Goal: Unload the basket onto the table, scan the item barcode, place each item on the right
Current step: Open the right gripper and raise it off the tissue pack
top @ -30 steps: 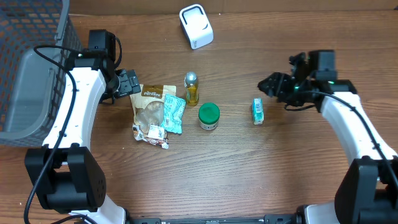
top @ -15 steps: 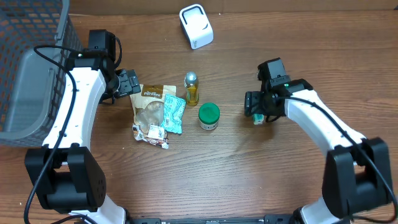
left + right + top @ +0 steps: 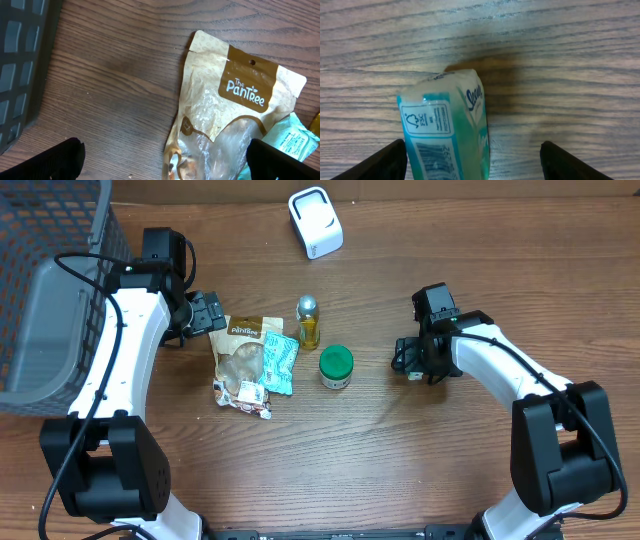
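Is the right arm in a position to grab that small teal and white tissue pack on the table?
Probably yes: the right gripper hovers open directly over the teal and white tissue pack, jaws standing either side of it, with nothing in between.

Basket [image 3: 60, 240]: standing at the left end of the table [image 3: 380, 470].
Scanner [image 3: 316, 222]: sitting at the far edge, behind the bottle [image 3: 308, 322].
Pouch [image 3: 243, 350]: lying left of centre, with the wipes packet [image 3: 280, 362] touching its right side.
Jar [image 3: 336, 366]: sitting in front of the bottle, right of the wipes packet.
Tissue pack [image 3: 445, 135]: lying right of the jar, between the spread fingers of the right gripper [image 3: 408, 360].
Left gripper [image 3: 212, 312]: hanging over the pouch's far left corner.
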Robot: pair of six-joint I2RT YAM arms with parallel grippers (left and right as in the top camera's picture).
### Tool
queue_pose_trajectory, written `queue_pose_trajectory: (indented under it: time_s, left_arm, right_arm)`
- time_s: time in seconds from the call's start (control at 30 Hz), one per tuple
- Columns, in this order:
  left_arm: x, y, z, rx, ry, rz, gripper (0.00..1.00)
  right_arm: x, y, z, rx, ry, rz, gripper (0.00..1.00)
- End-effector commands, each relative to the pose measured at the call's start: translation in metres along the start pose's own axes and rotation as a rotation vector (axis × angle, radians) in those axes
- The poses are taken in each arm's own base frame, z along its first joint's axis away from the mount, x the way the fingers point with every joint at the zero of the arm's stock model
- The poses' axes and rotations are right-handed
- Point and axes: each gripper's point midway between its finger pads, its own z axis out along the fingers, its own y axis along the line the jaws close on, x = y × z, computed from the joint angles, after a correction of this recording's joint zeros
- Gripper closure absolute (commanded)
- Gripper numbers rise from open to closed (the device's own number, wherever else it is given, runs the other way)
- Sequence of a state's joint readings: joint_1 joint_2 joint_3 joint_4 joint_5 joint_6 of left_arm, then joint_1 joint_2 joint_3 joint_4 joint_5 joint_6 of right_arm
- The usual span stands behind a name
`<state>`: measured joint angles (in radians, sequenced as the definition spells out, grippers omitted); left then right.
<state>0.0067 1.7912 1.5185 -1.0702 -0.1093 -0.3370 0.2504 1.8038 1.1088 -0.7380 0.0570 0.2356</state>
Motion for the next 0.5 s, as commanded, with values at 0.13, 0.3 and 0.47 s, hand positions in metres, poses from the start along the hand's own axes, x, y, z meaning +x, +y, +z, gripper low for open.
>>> queue_pose_trajectory:
  time_s: [0.13, 0.3, 0.47]
  left_arm:
    - [-0.0063, -0.0003, -0.0104, 0.007, -0.034, -0.003, 0.00]
    - [-0.0063, -0.0003, -0.0104, 0.007, -0.034, -0.003, 0.00]
    - [-0.0064, -0.0002, -0.0104, 0.006, -0.034, -0.003, 0.00]
  right_arm:
    - [-0.0021, -0.0003, 0.0013, 0.004, -0.016, -0.002, 0.57]
    - [-0.0021, -0.0003, 0.0013, 0.004, -0.016, -0.002, 0.86]
    - [-0.0019, -0.0004, 0.0014, 0.005, -0.016, -0.002, 0.40]
